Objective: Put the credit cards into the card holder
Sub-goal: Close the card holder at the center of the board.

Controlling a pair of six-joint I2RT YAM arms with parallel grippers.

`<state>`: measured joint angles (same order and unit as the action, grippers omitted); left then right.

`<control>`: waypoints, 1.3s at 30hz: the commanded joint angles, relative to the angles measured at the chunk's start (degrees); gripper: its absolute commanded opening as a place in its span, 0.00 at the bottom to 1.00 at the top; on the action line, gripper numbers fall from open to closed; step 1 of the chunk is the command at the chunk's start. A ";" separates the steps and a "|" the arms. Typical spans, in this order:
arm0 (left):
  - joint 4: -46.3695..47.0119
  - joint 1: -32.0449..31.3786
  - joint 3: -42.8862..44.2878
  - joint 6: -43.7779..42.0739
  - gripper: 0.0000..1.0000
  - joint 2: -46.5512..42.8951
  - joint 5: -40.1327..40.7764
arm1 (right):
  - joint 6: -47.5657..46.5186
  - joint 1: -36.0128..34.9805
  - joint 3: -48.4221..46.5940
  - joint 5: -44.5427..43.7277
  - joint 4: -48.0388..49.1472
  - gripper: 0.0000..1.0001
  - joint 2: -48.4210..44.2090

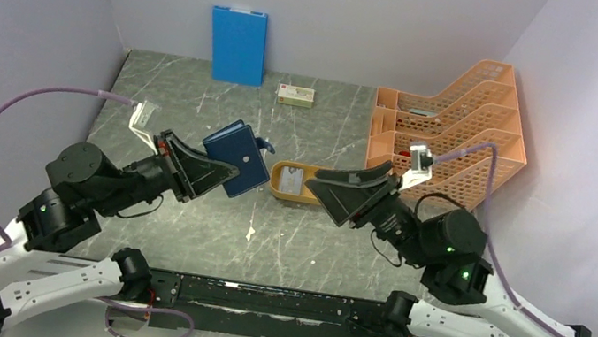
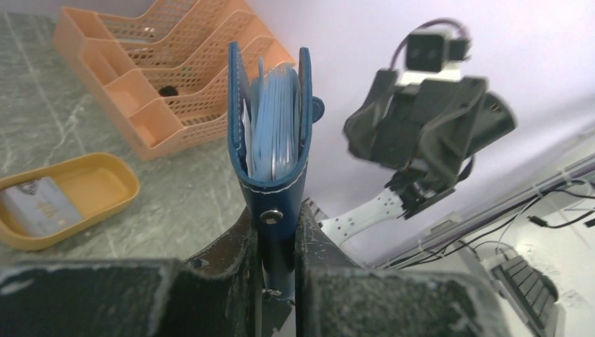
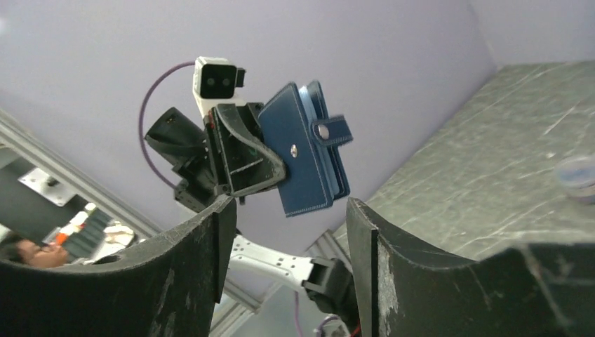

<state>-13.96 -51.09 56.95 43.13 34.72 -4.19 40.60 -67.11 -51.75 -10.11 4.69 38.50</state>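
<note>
Navy card holder point(image 1: 236, 157), likely light and floppy with slippery plastic sleeves, hangs above the table point(image 1: 284, 247), pinched at its stiffer spine by the closed left gripper point(image 2: 277, 242); right gripper point(image 3: 288, 217) open, empty, facing the holder

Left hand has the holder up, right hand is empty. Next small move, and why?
Probably bring the right hand over to the card holder's strap: its jaws stand open and empty, the strap lies just ahead of it, and the left hand clamps the card holder off the table.
</note>
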 commanded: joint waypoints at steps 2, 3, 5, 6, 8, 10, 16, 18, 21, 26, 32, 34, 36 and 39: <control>-12.09 0.29 5.64 -6.00 0.05 0.75 0.20 | -9.67 0.05 -12.11 -0.96 -21.78 0.60 6.79; -13.33 0.29 6.53 -6.31 0.05 1.23 -0.26 | -10.65 0.05 -14.63 -0.56 -24.41 0.59 9.19; -15.00 0.34 8.20 -6.77 0.05 2.41 -1.21 | -12.25 0.05 -19.18 0.26 -26.96 0.56 13.50; -15.66 0.32 8.93 -6.97 0.05 2.94 -1.66 | -12.69 0.03 -20.62 0.81 -27.27 0.55 15.14; -16.63 0.29 10.00 -7.22 0.05 3.61 -2.67 | -13.41 0.03 -22.36 1.69 -27.34 0.51 17.56; -17.04 0.28 10.35 -7.22 0.05 3.77 -3.50 | -13.68 0.05 -22.77 2.53 -26.74 0.47 18.69; -17.65 0.28 10.29 -7.30 0.05 2.74 -4.12 | -13.85 0.05 -21.35 3.21 -24.18 0.40 18.74; -17.94 0.34 10.37 -7.65 0.05 2.77 -4.23 | -13.96 -0.01 -21.26 3.40 -23.81 0.38 18.85; -18.08 0.30 10.30 -7.80 0.05 2.82 -4.36 | -13.80 0.05 -21.01 3.42 -22.75 0.37 18.74; -17.43 0.34 9.72 -7.79 0.05 2.73 -4.69 | -14.07 0.04 -21.46 2.86 -22.79 0.29 19.18; -17.19 0.28 8.63 -7.63 0.05 2.13 -4.84 | -13.86 0.03 -21.09 2.39 -22.70 0.24 19.51; -17.01 0.27 8.36 -7.54 0.05 2.02 -5.04 | -13.86 0.05 -21.03 2.29 -22.71 0.25 19.51; -16.90 0.33 8.32 -7.69 0.05 2.07 -5.04 | -13.84 -0.01 -20.87 2.17 -22.58 0.25 19.43; -16.81 0.30 8.12 -7.82 0.05 2.02 -5.15 | -13.93 0.05 -20.72 1.82 -22.19 0.25 19.46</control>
<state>-32.86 -51.09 65.19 36.18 37.28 -7.35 27.33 -67.13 -72.64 -7.35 -19.51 58.06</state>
